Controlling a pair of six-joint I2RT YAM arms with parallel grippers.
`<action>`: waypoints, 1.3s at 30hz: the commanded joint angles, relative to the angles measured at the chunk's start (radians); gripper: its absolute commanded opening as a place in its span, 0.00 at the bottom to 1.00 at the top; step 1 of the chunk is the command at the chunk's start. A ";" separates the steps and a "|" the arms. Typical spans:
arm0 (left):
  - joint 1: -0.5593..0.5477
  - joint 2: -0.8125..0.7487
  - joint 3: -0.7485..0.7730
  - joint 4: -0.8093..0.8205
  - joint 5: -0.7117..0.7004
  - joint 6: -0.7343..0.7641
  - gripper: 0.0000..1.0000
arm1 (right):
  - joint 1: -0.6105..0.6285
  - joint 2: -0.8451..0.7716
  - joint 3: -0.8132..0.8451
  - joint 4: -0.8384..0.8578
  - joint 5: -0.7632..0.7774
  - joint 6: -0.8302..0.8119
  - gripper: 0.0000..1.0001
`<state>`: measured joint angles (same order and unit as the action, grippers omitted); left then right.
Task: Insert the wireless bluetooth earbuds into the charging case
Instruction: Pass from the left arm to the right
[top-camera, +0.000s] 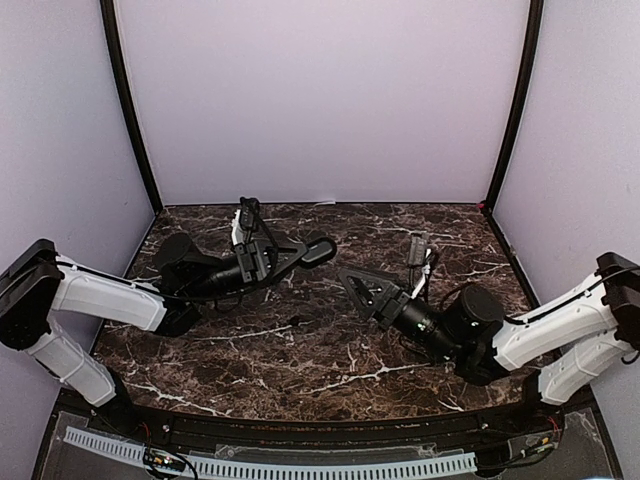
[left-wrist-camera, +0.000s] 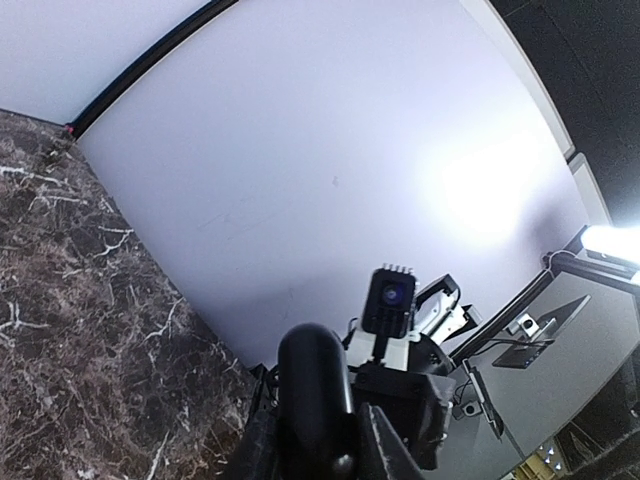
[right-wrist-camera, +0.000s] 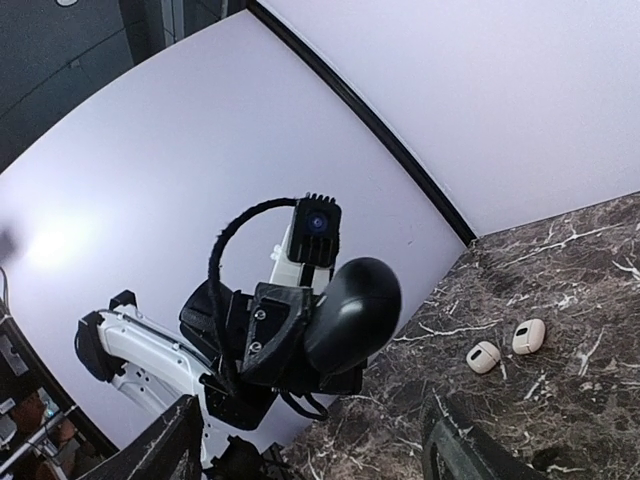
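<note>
1. Above the table (top-camera: 330, 370), between the two arms: a black case (right-wrist-camera: 352, 312), clamped in the left tool (top-camera: 308, 251) and held clear of the surface. Lid apparently closed, though hard to tell.
2. Facing the case from just beside it: the right tool (top-camera: 356, 286), fingers spread wide apart, holding nothing.
3. On the table, apart from both tools: two small white pieces (right-wrist-camera: 483, 357) lying side by side. Likely earbuds, possibly cases; too small to tell.
4. Seemingly an early step: case presented in the air, no earbud in either tool.
5. Next, probably: get the lid open with the right tool while gripping the case firmly with the left, then reach down for one earbud and pinch it gently.
6. Worth watching: tiny smooth pieces, easily flicked away; stem to be lined up with its slot before pressing in.
</note>
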<state>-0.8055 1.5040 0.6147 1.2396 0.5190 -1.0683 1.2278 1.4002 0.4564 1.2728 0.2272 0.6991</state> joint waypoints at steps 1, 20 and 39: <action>-0.019 -0.073 0.017 0.034 -0.036 -0.028 0.13 | -0.021 0.022 0.078 0.045 -0.045 0.044 0.71; -0.046 -0.151 -0.014 0.022 -0.045 -0.005 0.13 | -0.030 0.088 0.224 -0.070 -0.066 0.047 0.57; -0.054 -0.182 -0.042 0.041 -0.043 -0.032 0.13 | -0.037 0.130 0.298 -0.077 -0.170 0.013 0.33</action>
<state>-0.8551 1.3701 0.5861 1.2453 0.4797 -1.0950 1.1957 1.5288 0.7216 1.1778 0.0818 0.7235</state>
